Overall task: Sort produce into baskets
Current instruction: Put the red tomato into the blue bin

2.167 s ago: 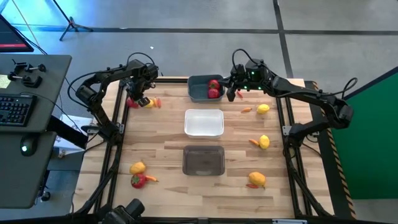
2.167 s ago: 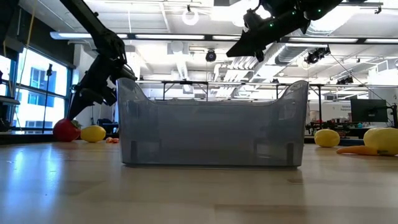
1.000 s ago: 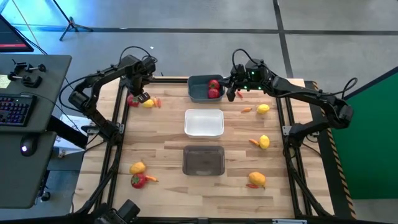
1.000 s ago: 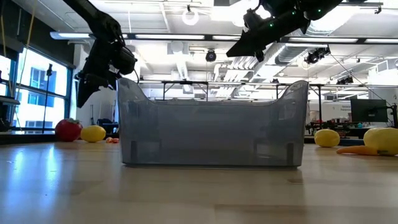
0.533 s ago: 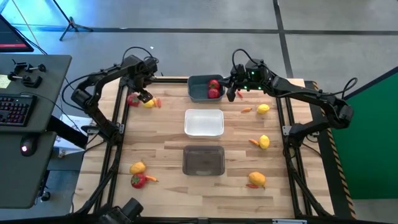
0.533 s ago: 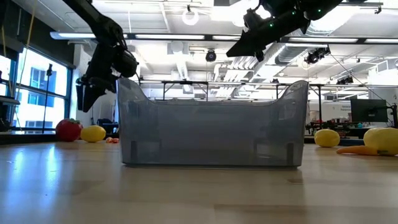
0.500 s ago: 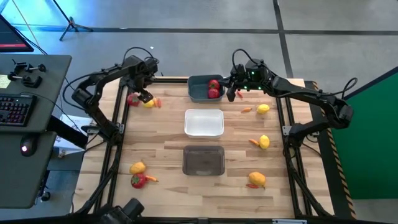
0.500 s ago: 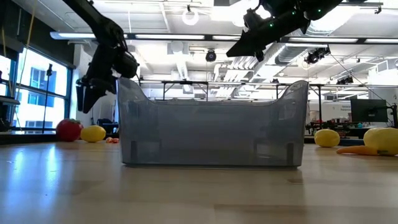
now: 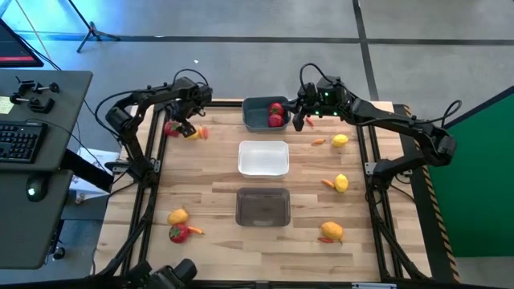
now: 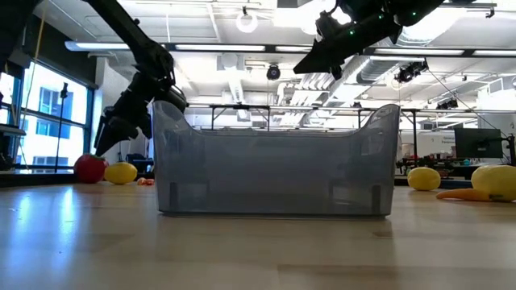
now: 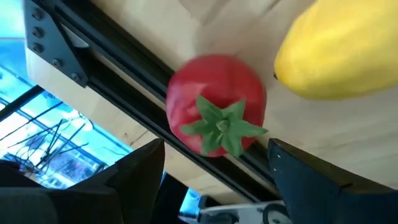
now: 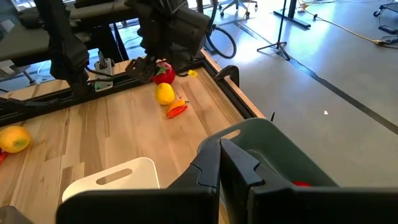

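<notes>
The left gripper is down at the far-left corner of the table, right over a red strawberry. Its two dark fingers are spread wide, and in the left wrist view the berry sits in the gap between them, not touching either one as far as the view shows. The strawberry's green leafy cap faces the wrist camera, so it's lying on its side with the stem end toward the gripper. It rests against the black rail along the table's edge. A yellow lemon lies just beside the berry, near the other finger, its long axis running roughly across the gap. In the high view a little orange carrot piece sits next to that lemon.

The right gripper hovers at the right edge of the dark blue-grey basket, which has two strawberries in it. Its fingers are pressed together with nothing in them.

The white basket and the translucent dark grey basket sit in a row down the middle of the table.
</notes>
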Controlling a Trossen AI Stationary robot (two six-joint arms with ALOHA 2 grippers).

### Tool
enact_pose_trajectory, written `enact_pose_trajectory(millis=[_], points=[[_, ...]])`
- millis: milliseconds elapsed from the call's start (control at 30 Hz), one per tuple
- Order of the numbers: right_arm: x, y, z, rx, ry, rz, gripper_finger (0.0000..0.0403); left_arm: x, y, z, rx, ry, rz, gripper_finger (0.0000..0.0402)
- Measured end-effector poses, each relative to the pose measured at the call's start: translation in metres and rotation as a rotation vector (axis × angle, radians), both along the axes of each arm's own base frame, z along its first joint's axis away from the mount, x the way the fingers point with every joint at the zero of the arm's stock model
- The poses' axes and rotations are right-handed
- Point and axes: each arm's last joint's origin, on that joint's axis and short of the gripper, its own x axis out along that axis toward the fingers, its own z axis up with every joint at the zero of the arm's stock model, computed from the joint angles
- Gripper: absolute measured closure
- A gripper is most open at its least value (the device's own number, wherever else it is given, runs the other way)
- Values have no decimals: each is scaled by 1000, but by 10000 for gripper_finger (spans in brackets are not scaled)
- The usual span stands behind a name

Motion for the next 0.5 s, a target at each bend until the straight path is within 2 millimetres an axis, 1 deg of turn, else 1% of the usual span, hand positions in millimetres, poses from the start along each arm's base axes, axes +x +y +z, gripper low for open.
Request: enact_pose_trajectory(millis=[200,500], points=[[0,0,0,0,0,0,403,5,-3,0,8,-4,-14,147],[0,0,0,0,0,0,403,5,-1,-1,10,-15,-26,169]])
